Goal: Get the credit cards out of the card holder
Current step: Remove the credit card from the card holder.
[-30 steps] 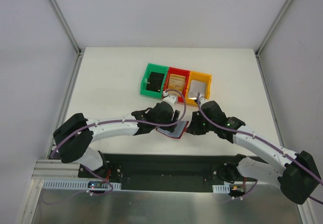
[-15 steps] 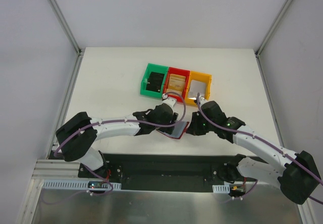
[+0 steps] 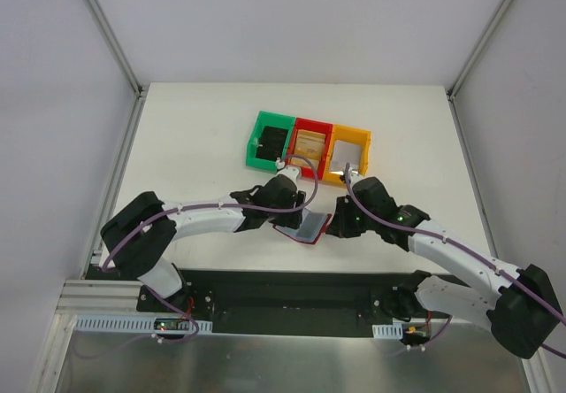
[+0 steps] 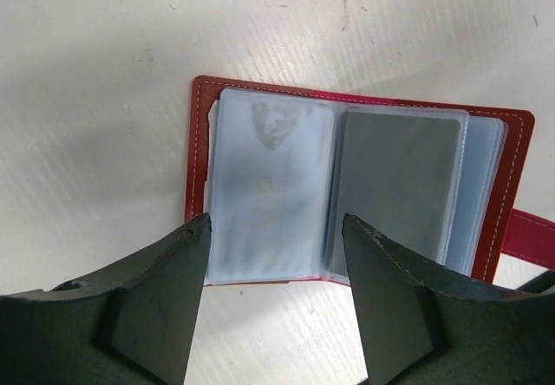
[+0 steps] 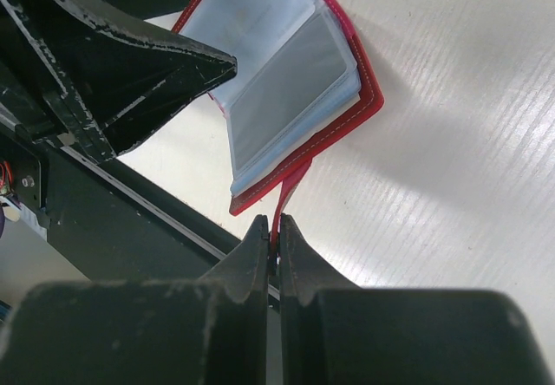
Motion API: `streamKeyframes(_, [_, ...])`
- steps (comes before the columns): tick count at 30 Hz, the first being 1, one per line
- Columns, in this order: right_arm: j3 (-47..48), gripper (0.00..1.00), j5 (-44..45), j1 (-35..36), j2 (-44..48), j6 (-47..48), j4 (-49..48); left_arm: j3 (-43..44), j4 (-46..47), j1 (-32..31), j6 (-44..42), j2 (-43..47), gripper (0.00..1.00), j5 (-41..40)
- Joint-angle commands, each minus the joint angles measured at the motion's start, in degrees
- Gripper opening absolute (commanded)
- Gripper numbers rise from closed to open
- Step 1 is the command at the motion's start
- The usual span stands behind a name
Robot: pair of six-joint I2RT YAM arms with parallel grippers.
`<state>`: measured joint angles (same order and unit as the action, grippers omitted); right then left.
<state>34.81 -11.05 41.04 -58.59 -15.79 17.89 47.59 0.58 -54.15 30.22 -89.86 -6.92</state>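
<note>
Down near the front edge of the white counter point(image 3: 195, 145), just ahead of the arm bases, seeing the card holder point(image 3: 302, 227) laid open with its inside facing up. Well short of the row made by the green bin point(image 3: 269, 142), red bin point(image 3: 309, 145) and yellow bin point(image 3: 350, 151), and not touching any of them. Dark red cover, pale stitching along the border, showing only as a thin frame around the contents. Inside, clear plastic sleeves stacked like pages. From the left wrist view, a pale grey-blue panel on the left with a faint smudged print near its top, a darker grey panel on the right, and further sleeve edges peeking out beyond that. From the right wrist view, a dark shadow on the counter beside the cover's outer edge. Short red strap tab point(image 5: 290, 190) sticking out from one short side. Clamped on that tab, the right pincer point(image 5: 274, 229), pressed together with a sliver of red between the tips. Over the other half, the left pincer point(image 4: 276, 225), spread wide, one dark finger point(image 4: 165, 298) at each side of the pale panel's lower edge. Cannot tell whether those fingers touch the sleeves.
</note>
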Motion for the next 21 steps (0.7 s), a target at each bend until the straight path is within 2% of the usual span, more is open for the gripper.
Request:
streamKeyframes(1, [-0.4,0.00,-0.9,0.3,0.3,0.2,-0.2,-0.4,2.1,0.3,1.3,-0.7,0.61,2.3])
streamKeyframes(10, [-0.6,0.00,-1.0,0.3,0.6,0.2,-0.2,-1.1,2.9,0.5,2.4,-1.9,0.53,4.1])
streamKeyframes(16, [-0.7,0.00,-0.9,0.3,0.7,0.3,-0.2,-3.4,3.6,0.5,2.9,1.9,0.61,-0.5])
streamKeyframes(21, [-0.7,0.00,-0.9,0.3,0.5,0.3,-0.3,-4.1,3.6,1.9,3.1,2.6,0.63,-0.1])
